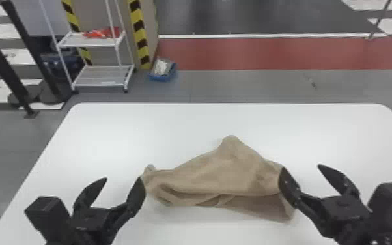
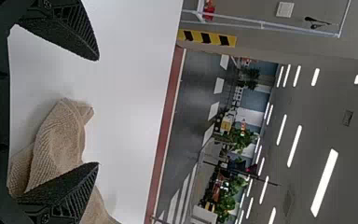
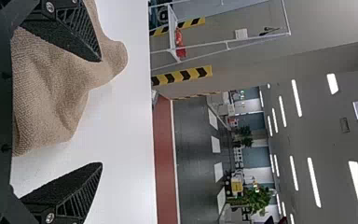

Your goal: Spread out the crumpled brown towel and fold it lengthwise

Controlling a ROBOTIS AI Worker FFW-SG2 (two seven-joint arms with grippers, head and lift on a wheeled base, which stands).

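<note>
My left gripper (image 1: 122, 185) stands open at the towel's left end, its right finger beside the cloth. My right gripper (image 1: 302, 172) is open at the towel's right edge, its left finger overlapping the cloth in the head view. The brown towel (image 1: 215, 172) lies crumpled between them, with a peak at the far side and folds along the near side. In the left wrist view the towel (image 2: 58, 135) reaches between the spread fingers of the left gripper (image 2: 98, 112). The right wrist view has the towel (image 3: 51, 93) partly behind one finger of the open right gripper (image 3: 101, 112).
The white table (image 1: 107, 130) extends around the towel, with its far edge well beyond it. On the floor behind stand a white wire cart (image 1: 97, 40) and a blue bin (image 1: 162, 77). Dark posts (image 1: 32, 55) rise at the far left.
</note>
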